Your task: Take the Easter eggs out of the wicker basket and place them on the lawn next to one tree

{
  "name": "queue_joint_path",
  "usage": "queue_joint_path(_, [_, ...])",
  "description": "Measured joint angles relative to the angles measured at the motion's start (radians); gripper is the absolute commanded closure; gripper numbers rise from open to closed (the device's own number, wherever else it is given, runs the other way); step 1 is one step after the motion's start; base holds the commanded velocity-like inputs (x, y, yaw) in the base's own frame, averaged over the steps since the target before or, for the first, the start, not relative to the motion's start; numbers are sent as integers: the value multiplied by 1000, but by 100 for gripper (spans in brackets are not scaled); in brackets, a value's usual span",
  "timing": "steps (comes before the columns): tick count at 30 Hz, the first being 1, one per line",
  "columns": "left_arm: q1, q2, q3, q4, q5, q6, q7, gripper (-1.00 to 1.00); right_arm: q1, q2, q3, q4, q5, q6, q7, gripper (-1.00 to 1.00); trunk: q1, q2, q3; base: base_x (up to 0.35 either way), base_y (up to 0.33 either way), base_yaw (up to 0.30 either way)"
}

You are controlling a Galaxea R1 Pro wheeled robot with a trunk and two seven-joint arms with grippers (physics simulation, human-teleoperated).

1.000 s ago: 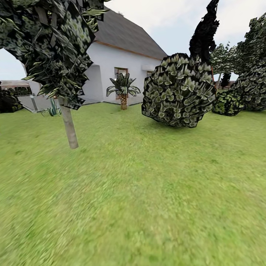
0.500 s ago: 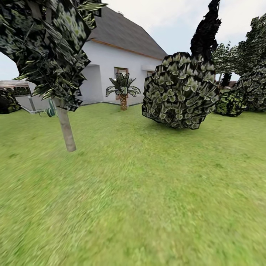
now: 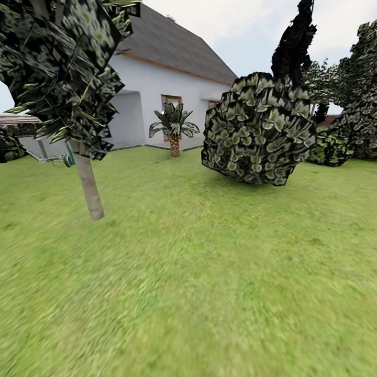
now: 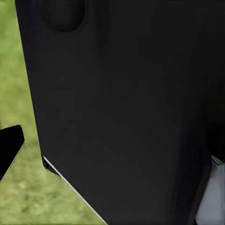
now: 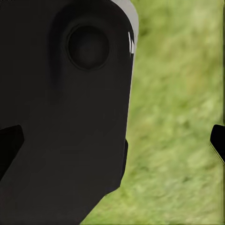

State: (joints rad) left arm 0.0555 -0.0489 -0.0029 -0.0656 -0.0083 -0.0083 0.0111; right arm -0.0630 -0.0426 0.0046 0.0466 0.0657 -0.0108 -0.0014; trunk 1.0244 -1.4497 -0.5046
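The lawn spreads bright green across the head view. A tree with a bare grey-brown trunk and a blocky leafy crown stands at the left. The three Easter eggs and the wicker basket are out of view. In the right wrist view, my right gripper is open, one dark fingertip at each edge of the picture, with grass and a dark part of my body behind. My left gripper shows one fingertip at the picture's edge, beside a black panel of my body.
A white house with a grey roof stands at the back, a short palm before it. A big round bush sits right of centre with a dark conifer behind. More shrubs line the right side.
The whole head view has shifted: the tree's trunk has slid left and lower and the bush looks slightly larger, so the camera has moved. Nothing on the lawn has moved.
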Motion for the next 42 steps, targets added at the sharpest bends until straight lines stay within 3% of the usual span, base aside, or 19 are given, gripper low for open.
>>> queue_joint_path(42, [0, 0, -1, 1, 0, 1, 0, -100, 0, 0, 0, 0, 1, 0, 0, -100, 0, 0, -1, 333, 0, 12])
